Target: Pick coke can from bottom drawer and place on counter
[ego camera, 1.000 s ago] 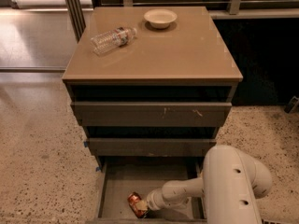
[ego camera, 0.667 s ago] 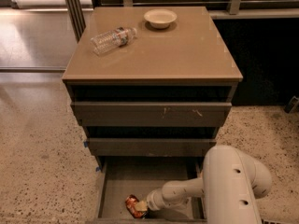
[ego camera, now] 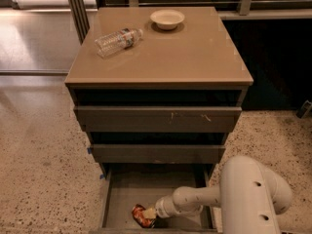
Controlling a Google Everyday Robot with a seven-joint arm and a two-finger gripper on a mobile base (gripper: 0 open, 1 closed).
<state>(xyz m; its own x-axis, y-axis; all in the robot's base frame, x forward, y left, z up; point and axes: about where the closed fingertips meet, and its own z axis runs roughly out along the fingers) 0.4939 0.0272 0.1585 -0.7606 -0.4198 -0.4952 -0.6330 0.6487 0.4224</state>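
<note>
1. Three drawers are showing on the cabinet in front of me; the bottom drawer is standing pulled out, its flat grey floor lying open to view.
2. The coke can is lying on its side on that floor, near the front edge and a little left of the middle.
3. The robot's white arm is reaching into the drawer from the right, ending low over the floor.
4. The gripper is sitting right against the can's right end, touching it or very nearly so; I cannot tell how far open it is, nor whether it is actually holding the can.
5. The two upper drawers are each standing slightly ajar, with dark gaps above their fronts.
6. The counter is gleaming tan above them.
7. A clear plastic water bottle is lying on its side near the counter's back left.
8. A small pale bowl is resting upright near the back edge, just right of the bottle and apart from it.
9. Speckled terrazzo floor is spreading out around the cabinet.
</note>
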